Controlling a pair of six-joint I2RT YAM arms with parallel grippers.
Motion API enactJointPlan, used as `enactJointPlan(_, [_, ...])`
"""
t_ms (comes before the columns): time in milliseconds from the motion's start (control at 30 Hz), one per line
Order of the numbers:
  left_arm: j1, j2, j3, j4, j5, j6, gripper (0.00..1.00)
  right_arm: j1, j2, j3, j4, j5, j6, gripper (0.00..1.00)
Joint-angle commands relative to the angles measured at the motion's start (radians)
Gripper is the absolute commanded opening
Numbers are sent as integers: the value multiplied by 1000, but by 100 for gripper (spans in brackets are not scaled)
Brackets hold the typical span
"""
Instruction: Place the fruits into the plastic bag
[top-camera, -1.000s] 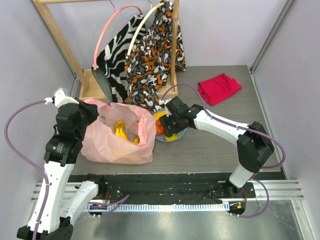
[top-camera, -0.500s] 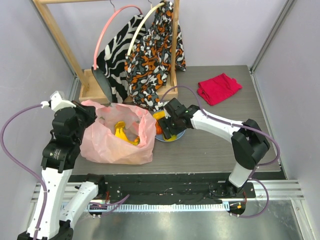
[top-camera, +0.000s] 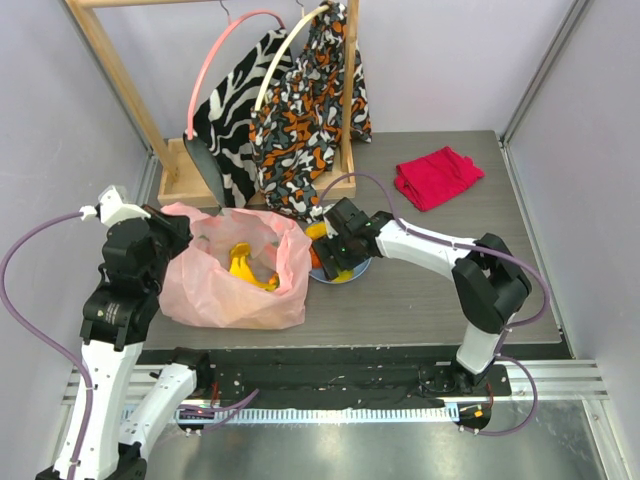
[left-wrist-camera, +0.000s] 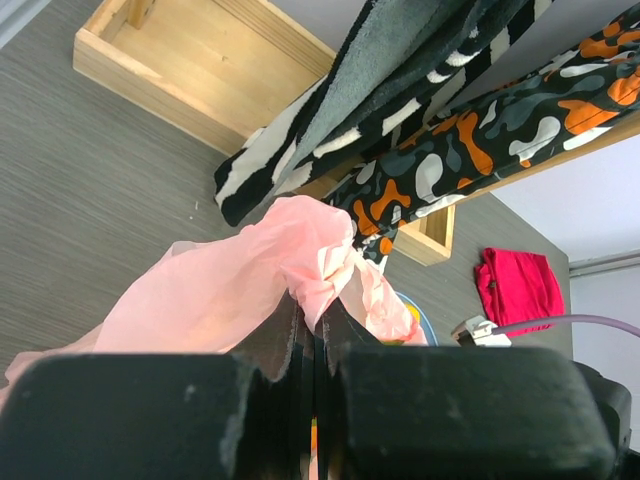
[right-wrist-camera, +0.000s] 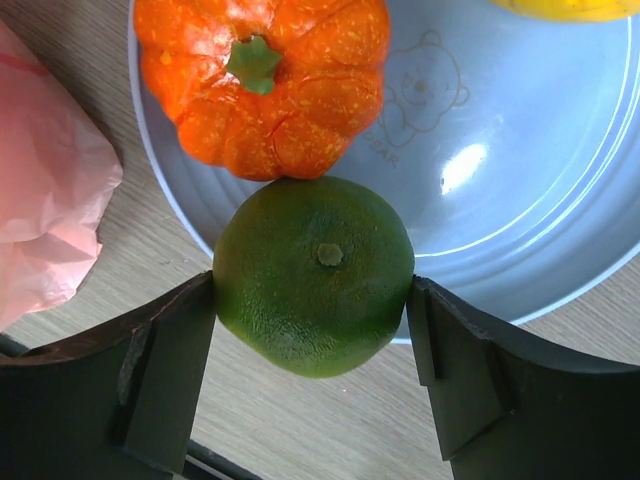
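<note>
Just now right gripper (right-wrist-camera: 312, 300) widened astride green fruit (right-wrist-camera: 314, 272), grasp pending; left gripper (left-wrist-camera: 315, 340) kept plastic bag (left-wrist-camera: 230, 290) clenched.

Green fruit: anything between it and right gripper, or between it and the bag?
Nothing between: the right gripper is open, fingers flanking the green fruit at the rim of the blue plate. The orange fruit touches it. Toward the plastic bag, only the bag's raised wall facing the plate intervenes.

I find one marking only: a faint teddy-bear outline (right-wrist-camera: 425, 95) on the blue plate (right-wrist-camera: 560, 200), with tiny lettering beneath that I cannot read.
</note>
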Motion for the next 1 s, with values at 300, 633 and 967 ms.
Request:
enactJointPlan(300, [6,-11,10,20,-35,7,0,2,-16,17,9,73,-31,45])
enactJointPlan(633, [6,-25,7,7,-35,15,0,-61,-284,-80,-14,214,25,16])
enactJointPlan(967, [6,-44,11,-5,-39,12,0,-87,-346,161,19,167,7,12])
